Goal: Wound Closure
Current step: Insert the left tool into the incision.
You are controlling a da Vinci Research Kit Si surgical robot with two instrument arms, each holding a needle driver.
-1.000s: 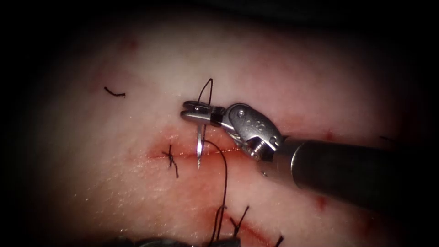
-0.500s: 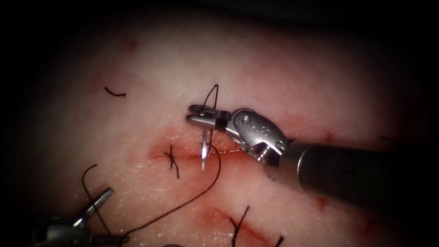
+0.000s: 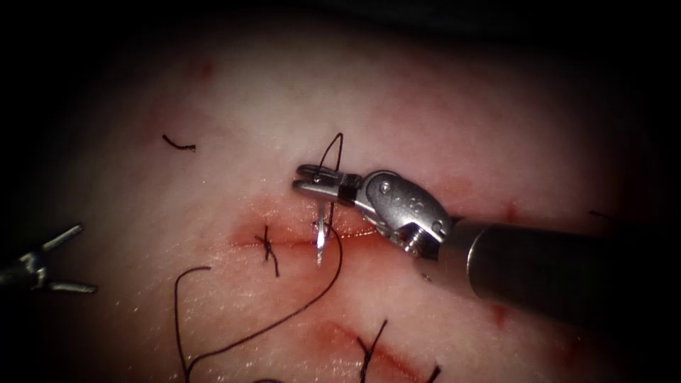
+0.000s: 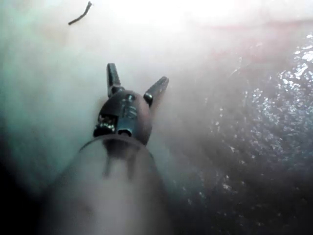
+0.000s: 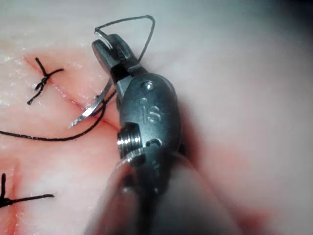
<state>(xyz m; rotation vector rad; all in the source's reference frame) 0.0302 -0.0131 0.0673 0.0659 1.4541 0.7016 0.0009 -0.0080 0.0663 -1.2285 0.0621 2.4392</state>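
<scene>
Left tool (image 3: 60, 264): nearest the onlooker, at nine o'clock of the endoscope view, well apart from the cut; jaws spread wide, holding nothing.
Thread (image 3: 284, 319): black strand running from the needle toward seven o'clock, curling near the edge; a loop also stands above the right tool's jaws.
Tied stitch (image 3: 267, 246): knot across the cut, just left of the needle.
Needle (image 3: 321, 237): held near its blunt end, hanging toward six o'clock, point over the cut (image 3: 298, 237); whether the tip has entered the tissue (image 3: 461, 128) cannot be told.
Right tool (image 3: 318, 181): enters from three o'clock; jaws clamped on the needle.
Loose thread scrap (image 3: 177, 144): at ten o'clock, far from the work.
Risk, judged: the slack strand may snag the needle or knot; a grip so near the end may let the needle twist.
</scene>
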